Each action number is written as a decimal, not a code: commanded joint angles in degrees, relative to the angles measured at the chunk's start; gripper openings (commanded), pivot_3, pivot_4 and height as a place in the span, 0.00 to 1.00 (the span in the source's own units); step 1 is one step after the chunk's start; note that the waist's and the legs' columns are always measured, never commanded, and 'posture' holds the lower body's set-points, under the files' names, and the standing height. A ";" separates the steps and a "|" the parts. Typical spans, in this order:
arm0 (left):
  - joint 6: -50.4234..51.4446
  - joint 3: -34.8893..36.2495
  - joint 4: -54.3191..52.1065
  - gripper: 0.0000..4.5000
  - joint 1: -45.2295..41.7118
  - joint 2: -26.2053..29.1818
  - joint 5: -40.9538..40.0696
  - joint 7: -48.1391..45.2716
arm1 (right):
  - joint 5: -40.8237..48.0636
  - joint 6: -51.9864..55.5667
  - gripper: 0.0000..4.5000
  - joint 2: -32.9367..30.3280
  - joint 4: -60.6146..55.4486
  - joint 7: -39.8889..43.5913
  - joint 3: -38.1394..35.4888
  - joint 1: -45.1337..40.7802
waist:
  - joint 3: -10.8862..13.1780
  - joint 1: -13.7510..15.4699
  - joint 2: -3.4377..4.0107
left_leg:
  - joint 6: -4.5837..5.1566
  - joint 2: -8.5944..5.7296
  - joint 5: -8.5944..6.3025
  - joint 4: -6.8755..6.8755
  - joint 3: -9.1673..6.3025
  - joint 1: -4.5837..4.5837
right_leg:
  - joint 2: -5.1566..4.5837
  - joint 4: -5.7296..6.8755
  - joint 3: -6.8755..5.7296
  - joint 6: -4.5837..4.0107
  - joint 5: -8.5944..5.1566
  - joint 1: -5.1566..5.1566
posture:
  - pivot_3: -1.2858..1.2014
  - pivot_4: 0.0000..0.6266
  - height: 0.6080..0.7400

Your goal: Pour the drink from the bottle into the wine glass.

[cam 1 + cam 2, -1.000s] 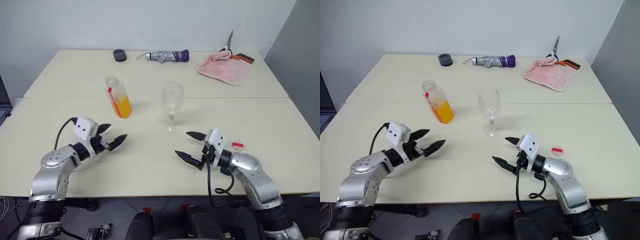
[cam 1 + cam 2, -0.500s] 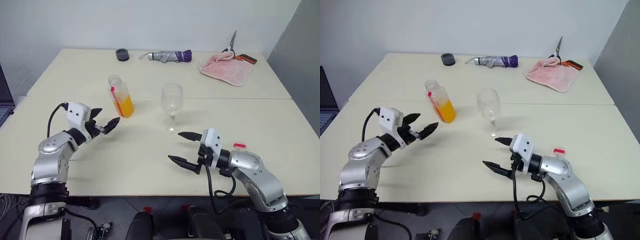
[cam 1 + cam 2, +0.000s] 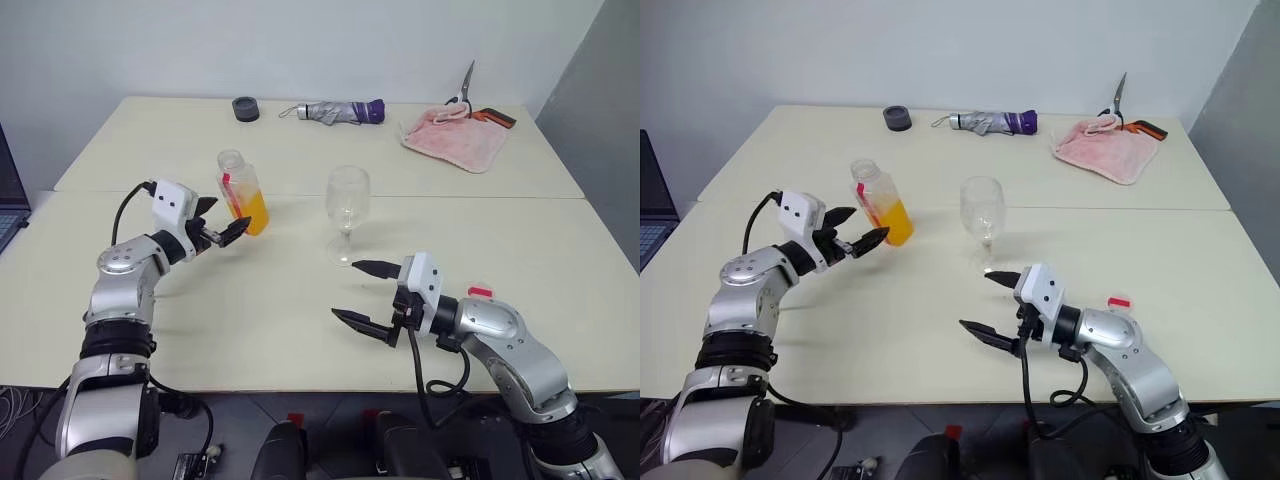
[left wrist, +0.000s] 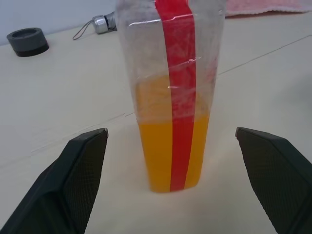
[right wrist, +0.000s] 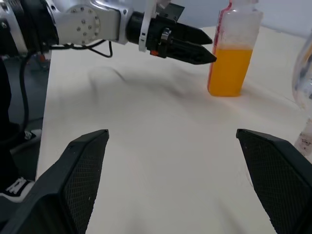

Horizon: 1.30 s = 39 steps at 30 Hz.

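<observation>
Two pale tables (image 3: 150,290) butt edge to edge. One folded umbrella (image 3: 335,111), one pink cloth (image 3: 452,140), one pair of scissors (image 3: 462,85) and one dark ring (image 3: 243,108) lie along the far edge. One bottle (image 3: 240,192) stands upright, uncapped, neck up, near the seam left of middle, its lower half holding orange drink (image 4: 168,146). One wine glass (image 3: 347,212) stands upright right of it, apart. One red-and-white cap (image 3: 479,292) lies toward the right edge. Left gripper (image 3: 222,230), fingers spread, faces the bottle without touching. Right gripper (image 3: 362,293), spread wide, hangs near the front edge, holding nothing.
</observation>
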 commanded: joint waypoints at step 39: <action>-11.76 -0.35 15.48 0.38 -14.43 -4.92 3.36 0.35 | 6.20 4.85 1.00 -0.99 -8.24 -6.62 -4.98 -2.68 | 0.00 0.13 -0.01 | 0.00 -0.05 0.00 0.03 -0.11 -0.10 | 0.00 0.00 -0.10 0.00 0.00 -0.02 | 0.52 0.24 1.00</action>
